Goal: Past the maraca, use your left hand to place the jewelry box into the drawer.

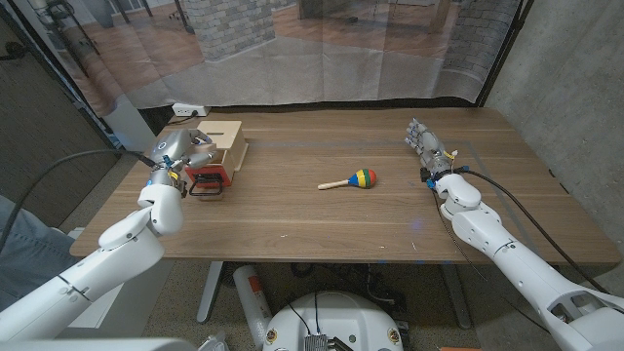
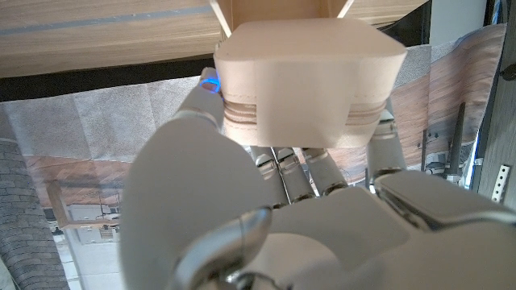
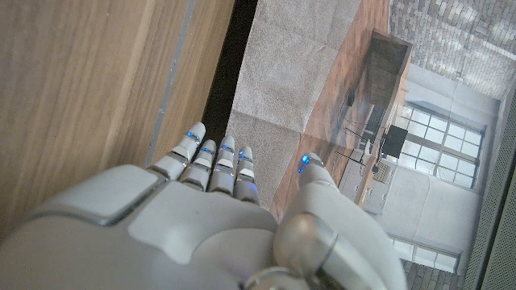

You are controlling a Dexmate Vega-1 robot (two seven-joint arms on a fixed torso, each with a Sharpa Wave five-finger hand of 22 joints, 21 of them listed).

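Left hand [image 2: 274, 217]: mine, fingers wrapped round the jewelry box [image 2: 310, 89], thumb on one side and the others on the opposite side; in the head view it sits at the far left of the table [image 1: 292, 219], over the red-fronted drawer [image 1: 212, 178].
Jewelry box: pale beige with a ribbed seam round its middle, held in my left hand, just in front of the light wooden drawer unit [image 1: 224, 139]; whether it touches the drawer I cannot tell.
Drawer: pulled out toward the near side of the wooden unit, red front with a dark handle.
Maraca [image 1: 353, 179]: lies on the table near the middle, striped round head to the right, pale handle pointing left, well apart from both hands.
Right hand [image 1: 430, 153]: mine, at the far right of the table, fingers straight and slightly apart, holding nothing; the wrist view shows it beside the table's edge.
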